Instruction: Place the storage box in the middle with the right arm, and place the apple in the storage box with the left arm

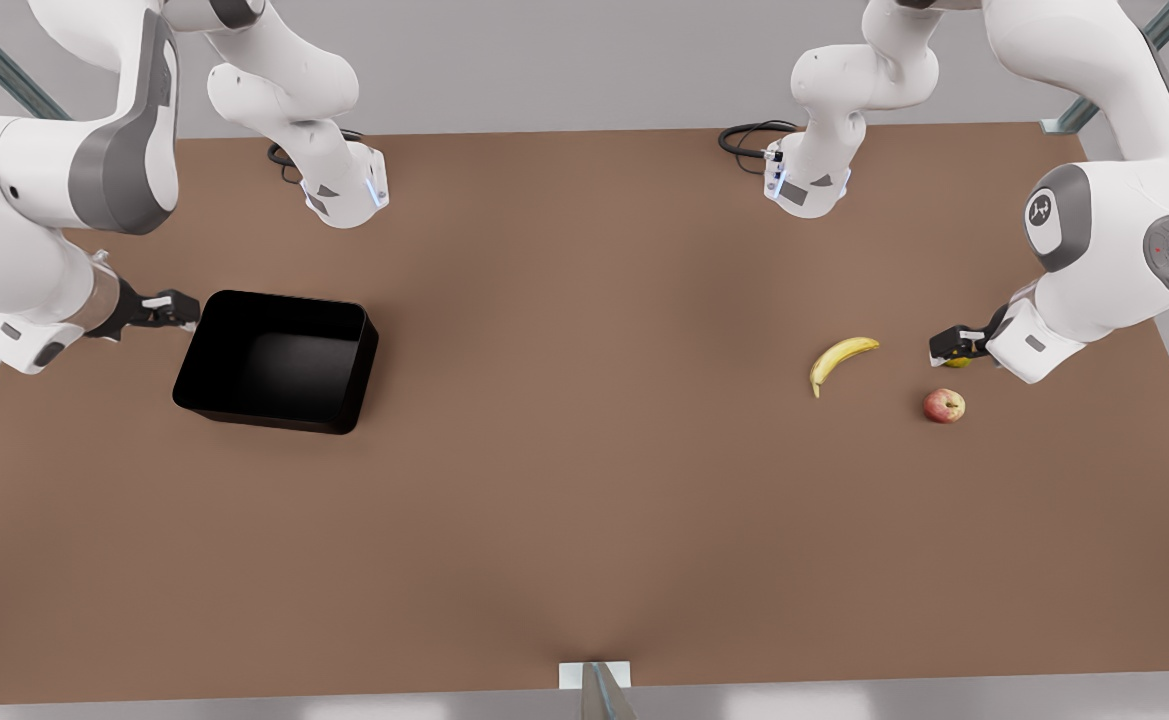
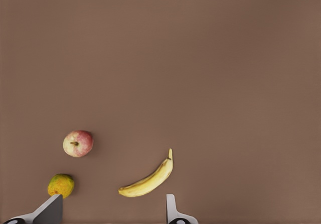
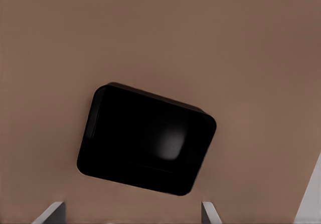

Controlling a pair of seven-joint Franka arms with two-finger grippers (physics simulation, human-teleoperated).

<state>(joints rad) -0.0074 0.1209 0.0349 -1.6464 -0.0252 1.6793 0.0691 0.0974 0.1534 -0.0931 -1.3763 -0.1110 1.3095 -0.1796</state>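
Brown tabletop point(image 1: 584, 500): my right claw point(image 1: 187, 310), spread, beside the storage box point(image 1: 279, 360) at left; my left claw point(image 1: 944, 347), spread, above the apple point(image 1: 943, 405) at right

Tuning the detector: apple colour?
The apple is red with a yellowish blush, clearest in the left wrist view.

Around the apple point(image 1: 943, 405) the desk point(image 1: 584, 520) holds 2 obstacles: the banana toward the storage box point(image 1: 279, 360) and a yellow-orange fruit point(image 2: 61, 185) under the left end effector point(image 1: 947, 347).
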